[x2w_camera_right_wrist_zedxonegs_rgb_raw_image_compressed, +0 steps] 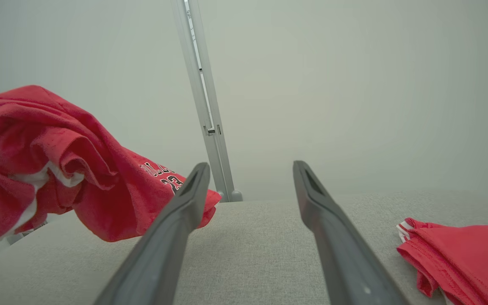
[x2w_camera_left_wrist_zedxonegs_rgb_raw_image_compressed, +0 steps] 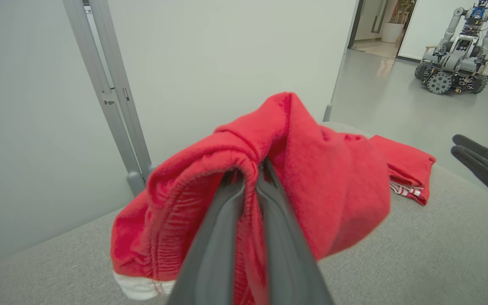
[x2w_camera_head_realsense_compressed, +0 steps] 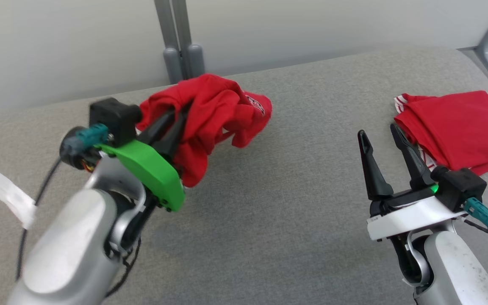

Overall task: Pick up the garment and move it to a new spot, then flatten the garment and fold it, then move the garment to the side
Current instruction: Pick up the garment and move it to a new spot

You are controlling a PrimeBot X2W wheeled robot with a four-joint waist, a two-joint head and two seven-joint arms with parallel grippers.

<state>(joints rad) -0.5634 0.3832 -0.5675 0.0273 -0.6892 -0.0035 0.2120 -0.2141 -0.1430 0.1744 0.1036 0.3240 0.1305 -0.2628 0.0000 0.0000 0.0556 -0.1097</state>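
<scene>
Nearest the head cam: L forearm, pale grey, w/ a green plate [x2w_camera_head_realsense_compressed: 151, 169] at the wrist, lower left. R forearm at lower right, white mount under its claw.

L claw [x2w_camera_head_realsense_compressed: 180, 116] is clenched on the garment [x2w_camera_head_realsense_compressed: 214, 110]; both dark fingers are pressed together w/ red cloth pinched between and wrapped round the tips. In the L wrist view the L claw [x2w_camera_left_wrist_zedxonegs_rgb_raw_image_compressed: 250, 169] is buried in a ribbed hem, and the garment [x2w_camera_left_wrist_zedxonegs_rgb_raw_image_compressed: 333, 190] drapes over both sides of it, w/ white trim at the lower edge.

The garment is a bunched red lump, raised at the left-centre of the grey fabric worktop [x2w_camera_head_realsense_compressed: 290, 190], w/ a shadow under it. Can't tell if the lowest fold touches the surface. From the R wrist view the garment [x2w_camera_right_wrist_zedxonegs_rgb_raw_image_compressed: 36, 140] hangs at left, w/ white lining and dark lettering incl. "23" showing.

R claw [x2w_camera_head_realsense_compressed: 378, 132] is released, fingers spread wide w/ nothing between them, over the worktop's right part. In its own view the R claw [x2w_camera_right_wrist_zedxonegs_rgb_raw_image_compressed: 250, 167] points at the pale wall.

Just beyond the R claw, on the right: a folded red item [x2w_camera_head_realsense_compressed: 460, 127] w/ a red-white striped edge, lying flat on the worktop, well apart from the held garment.

Further back: a grey upright post [x2w_camera_head_realsense_compressed: 180, 38] behind the far edge, then a plain pale wall. Far off in the L wrist view, another wheeled robot [x2w_camera_left_wrist_zedxonegs_rgb_raw_image_compressed: 456, 55] sits on a shiny floor.
</scene>
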